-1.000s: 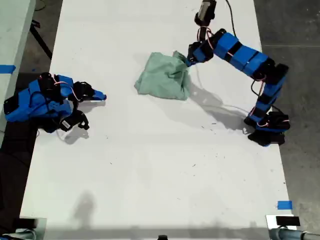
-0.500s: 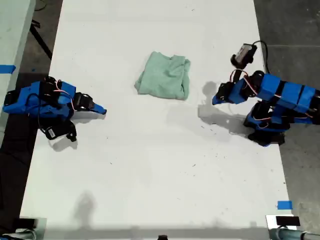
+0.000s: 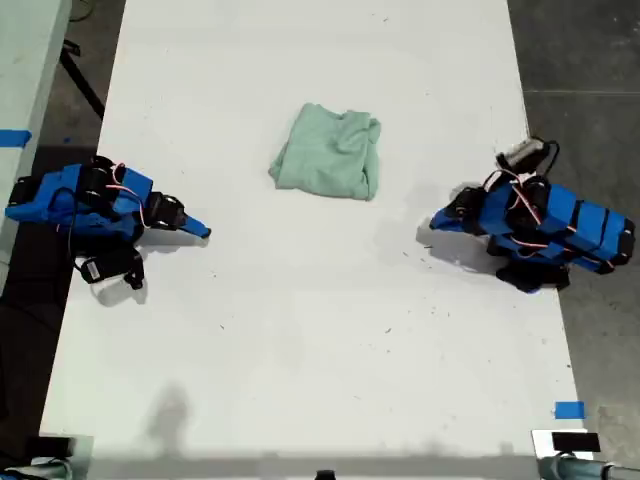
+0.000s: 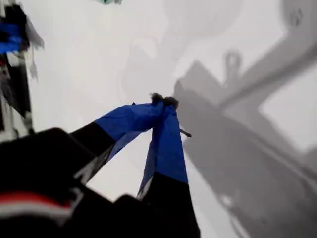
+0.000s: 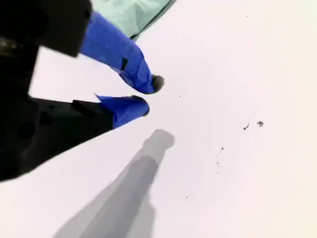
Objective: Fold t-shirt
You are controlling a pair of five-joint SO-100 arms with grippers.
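Note:
The pale mint-green t-shirt (image 3: 328, 152) lies folded in a compact, roughly square packet on the white table (image 3: 300, 360), at mid-width towards the far edge. No gripper touches it. My first gripper (image 3: 433, 222) rests low at the exterior view's right, pulled in by its base. Its fingertips (image 4: 163, 100) meet with nothing between them. My second gripper (image 3: 205, 232) rests at the exterior view's left and points towards the middle. Its tips (image 5: 148, 95) stand a sliver apart and hold nothing. A corner of the t-shirt (image 5: 126, 12) shows beyond it.
Dark floor borders the table along both long sides. Blue tape (image 3: 568, 409) marks the near corner at the exterior view's right, and more tape (image 3: 12, 138) sits on a surface at that view's left. The other arm (image 4: 10, 39) shows far off in the first wrist view.
My first gripper was at the t-shirt's edge a second ago. It has since drawn back to its base. The second arm settled slightly. The t-shirt now lies flatter.

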